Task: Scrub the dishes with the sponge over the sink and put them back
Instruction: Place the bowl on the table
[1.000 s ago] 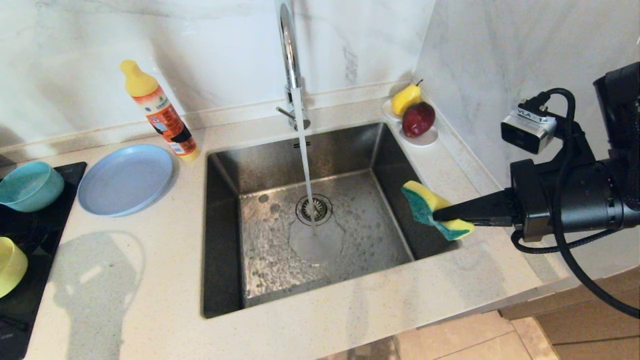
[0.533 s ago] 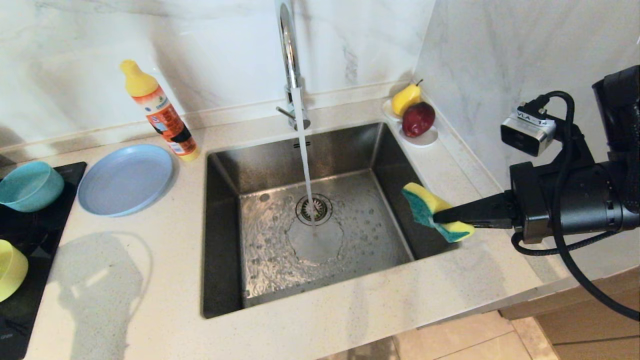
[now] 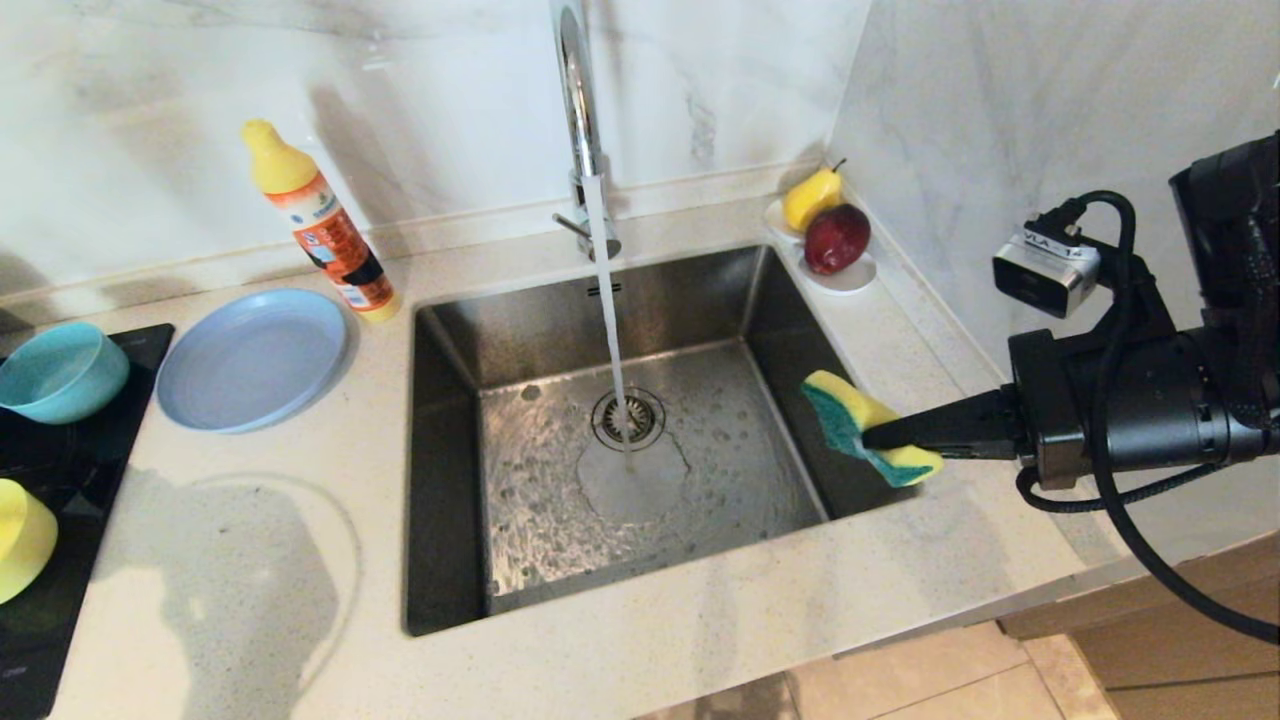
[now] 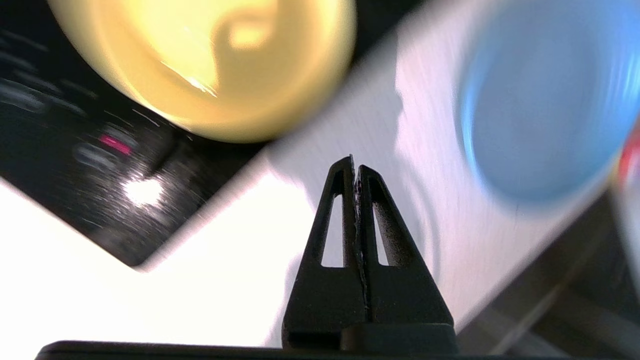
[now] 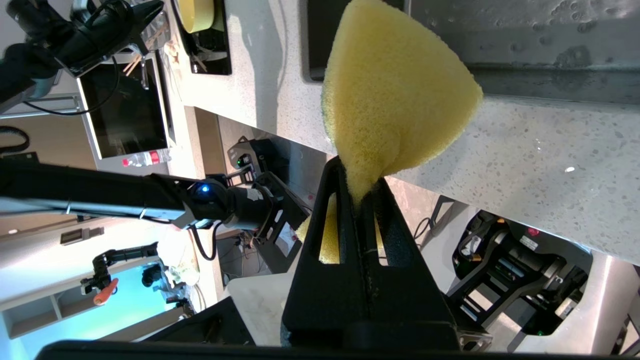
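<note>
**Empty-handed left arm swings over the bowls as the sponge waits at the sink**

The shadow on the counter at about 8 o'clock from the drain has spread and slid toward the sink over the last second, and the pale yellow bowl [image 3: 22,540] has shifted slightly at the frame's left edge. The left gripper [image 4: 355,167], out of the head view, hangs above the counter with its jaws pressed together on nothing, the yellow bowl at its 11 o'clock and the grey-blue plate [image 3: 252,358] at its 2 o'clock. Judging by this, no dish has yet been lifted, so scrubbing cannot start.

The teal-blue bowl [image 3: 60,370] sits on the black hob [image 3: 40,620], just beside the plate. The orange detergent bottle [image 3: 320,235] leans at 1 o'clock from the plate. Water runs from the chrome faucet [image 3: 578,110] onto the drain of the steel sink [image 3: 450,480], whose floor is wet. At the sink's 3 o'clock rim, the right gripper [image 3: 868,435] holds steady, clamped tight on the sponge [image 3: 860,422], which it squeezes into a wedge over the basin's edge.

The pale speckled stone countertop [image 3: 700,620] meets white marble walls; a small white dish of fruit [image 3: 835,262] sits in the corner. The right wrist view shows tiled floor, other equipment and a screen beyond the counter.
</note>
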Motion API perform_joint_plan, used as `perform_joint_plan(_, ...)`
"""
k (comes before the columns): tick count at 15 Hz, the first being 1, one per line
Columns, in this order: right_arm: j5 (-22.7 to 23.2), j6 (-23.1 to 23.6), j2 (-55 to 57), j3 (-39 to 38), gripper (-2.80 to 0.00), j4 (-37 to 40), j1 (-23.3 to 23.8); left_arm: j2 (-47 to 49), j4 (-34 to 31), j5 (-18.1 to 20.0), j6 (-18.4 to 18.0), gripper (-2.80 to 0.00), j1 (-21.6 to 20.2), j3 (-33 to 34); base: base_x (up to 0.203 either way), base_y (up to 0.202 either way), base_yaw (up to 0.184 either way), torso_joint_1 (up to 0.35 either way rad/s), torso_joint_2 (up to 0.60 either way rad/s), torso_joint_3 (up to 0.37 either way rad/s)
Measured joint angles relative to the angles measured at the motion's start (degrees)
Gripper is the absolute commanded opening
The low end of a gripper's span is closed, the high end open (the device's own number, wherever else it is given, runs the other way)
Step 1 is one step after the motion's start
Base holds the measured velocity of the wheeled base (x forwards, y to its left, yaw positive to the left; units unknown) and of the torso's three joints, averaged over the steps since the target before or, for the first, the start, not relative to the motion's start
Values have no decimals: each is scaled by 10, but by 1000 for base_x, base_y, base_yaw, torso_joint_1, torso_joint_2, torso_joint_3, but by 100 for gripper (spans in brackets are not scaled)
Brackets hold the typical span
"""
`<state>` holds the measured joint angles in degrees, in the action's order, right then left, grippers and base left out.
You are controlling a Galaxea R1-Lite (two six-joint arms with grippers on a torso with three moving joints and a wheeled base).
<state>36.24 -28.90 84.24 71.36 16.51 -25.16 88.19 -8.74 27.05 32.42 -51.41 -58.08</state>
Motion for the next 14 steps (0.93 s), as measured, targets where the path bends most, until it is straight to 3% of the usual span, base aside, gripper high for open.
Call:
perform_joint_plan(3, 0, 6, 3, 0, -280, 0, 1, -8, -35, -4, -45, -280, 81, -3, 0, 0, 0, 0, 0, 0)
perform_joint_plan(6, 0, 9, 4, 0, -280, 2, 1, 6, -37, -45, -54, -280, 145, -21, 0, 0, 0, 0, 0, 0)
perform_joint_plan(7, 0, 10, 5, 0, -280, 3, 2, 17, -36, -53, -55, 0, 154, -32, 0, 0, 0, 0, 0, 0)
perform_joint_plan(14, 0, 12, 10, -2, -280, 1, 6, 102, -34, -43, -84, 0, 167, -133, 0, 0, 0, 0, 0, 0)
